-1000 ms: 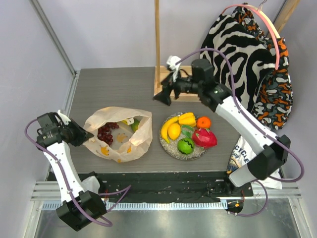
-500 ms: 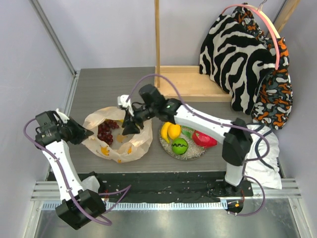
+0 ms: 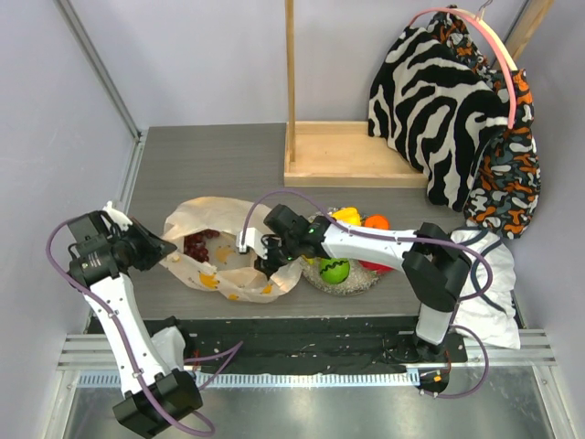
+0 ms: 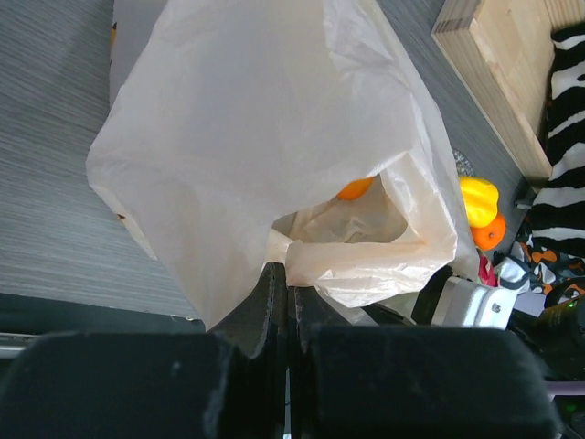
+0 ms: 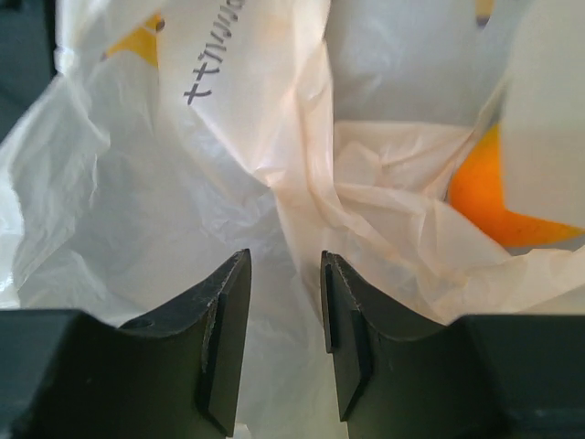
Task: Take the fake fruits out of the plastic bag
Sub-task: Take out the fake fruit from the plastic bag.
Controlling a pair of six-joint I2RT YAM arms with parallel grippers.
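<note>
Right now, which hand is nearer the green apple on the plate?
Right. The right hand is at the plastic bag's apple-side edge, close to the green apple; the left hand grips the bag's opposite edge, the whole bag between.

Top external: high, behind the arm bases, facing down; whole table (image 3: 210, 155) in view, distant.
Left wrist: close, at the left, facing right across the plastic bag (image 4: 256, 137).
Right wrist: closest; bag film fills the frame.
Shared by all three: the bag.
</note>
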